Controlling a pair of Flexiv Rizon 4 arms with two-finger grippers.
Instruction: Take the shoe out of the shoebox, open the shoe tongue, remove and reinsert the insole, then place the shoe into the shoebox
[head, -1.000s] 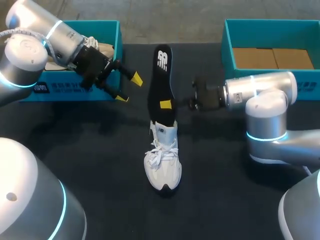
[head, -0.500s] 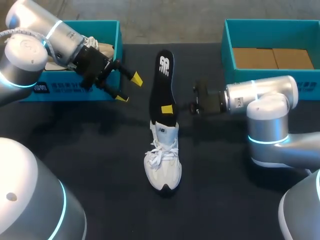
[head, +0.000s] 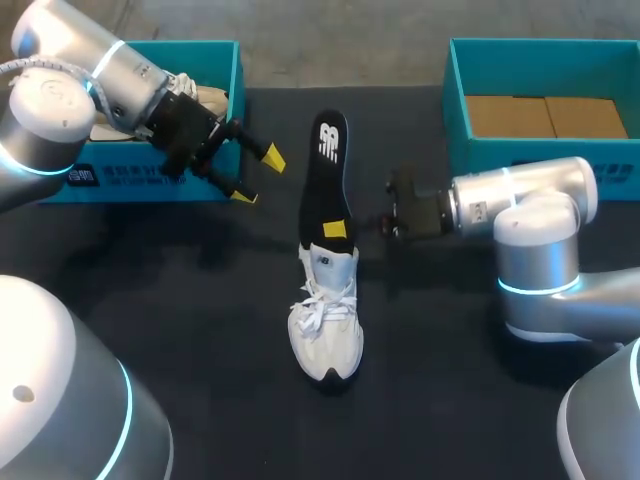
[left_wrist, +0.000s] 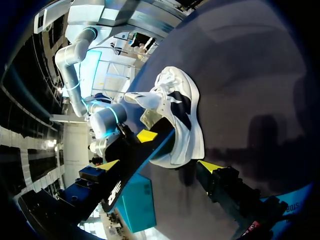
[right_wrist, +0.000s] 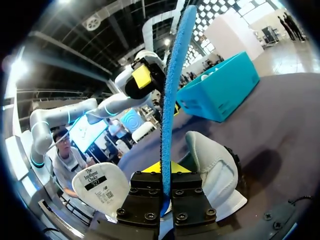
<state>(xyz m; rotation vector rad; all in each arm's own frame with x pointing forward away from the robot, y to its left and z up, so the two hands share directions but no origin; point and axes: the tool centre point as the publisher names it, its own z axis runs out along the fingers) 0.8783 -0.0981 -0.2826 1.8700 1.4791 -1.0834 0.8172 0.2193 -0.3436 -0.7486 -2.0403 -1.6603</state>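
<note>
A white laced shoe (head: 325, 322) stands on the dark table, toe toward the near edge. A black insole (head: 326, 175) rises out of its opening, lower end inside the shoe. My right gripper (head: 338, 229) is shut on the insole just above the collar. In the right wrist view the insole's blue edge (right_wrist: 172, 90) stands upright between the fingers of the gripper (right_wrist: 166, 172), over the shoe (right_wrist: 212, 165). My left gripper (head: 255, 176) hangs open and empty by the left shoebox (head: 150, 180). From the left wrist, the gripper (left_wrist: 160, 165) looks onto the shoe (left_wrist: 180, 117) and insole (left_wrist: 131, 165).
A second pale shoe (head: 205, 97) lies in the teal left shoebox. A second teal shoebox (head: 455, 100) with a brown cardboard floor stands at the back right. The left shoebox (right_wrist: 220, 90) shows beyond the insole in the right wrist view.
My right gripper has come down toward the shoe with the insole, pushing its lower end deeper into the opening. The left arm has not moved.
</note>
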